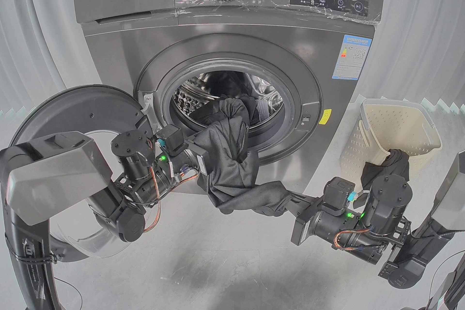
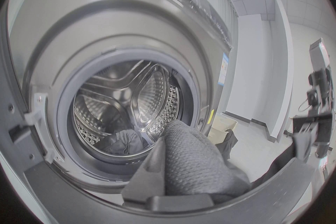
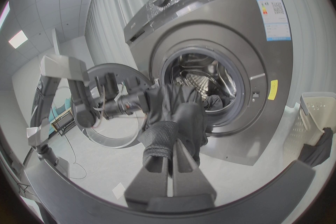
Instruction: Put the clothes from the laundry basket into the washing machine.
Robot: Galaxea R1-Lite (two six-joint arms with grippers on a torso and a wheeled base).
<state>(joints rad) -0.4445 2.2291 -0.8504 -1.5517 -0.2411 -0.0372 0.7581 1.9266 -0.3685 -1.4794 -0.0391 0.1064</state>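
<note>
Garment [image 1: 232,156] status: dark cloth, strung between both hands in front of the washing machine [image 1: 145,49]. Left hand [image 1: 202,162] is clamped on the bunched upper part. Right hand [image 1: 289,202] pinches the trailing end, fingers [image 3: 190,175] closed with fabric squeezed between them. Top fold, just ahead of and above left hand, is still outside the drum [image 1: 193,95], in front of the opening. The rest sags between the hands, below the opening. Two-point hold looks meant to keep the tail off the floor [image 1: 218,267] while the bulk is fed in. More dark laundry sits deep in the drum, beyond left hand.

Clearances: opening is directly ahead of left hand, wide, blocked only by the cloth itself. Door [image 1: 72,112] is swung fully open on left hand's outer side, close to that arm, so there is little room to swing outward. Right hand has open floor around it. Laundry basket [image 1: 402,127] stands just beyond and outboard of it, with a second cloth [image 1: 393,163] hanging over the rim. Risk, my guess: the tail snags on the seal lip unless right hand lifts it above the rim before letting go.
</note>
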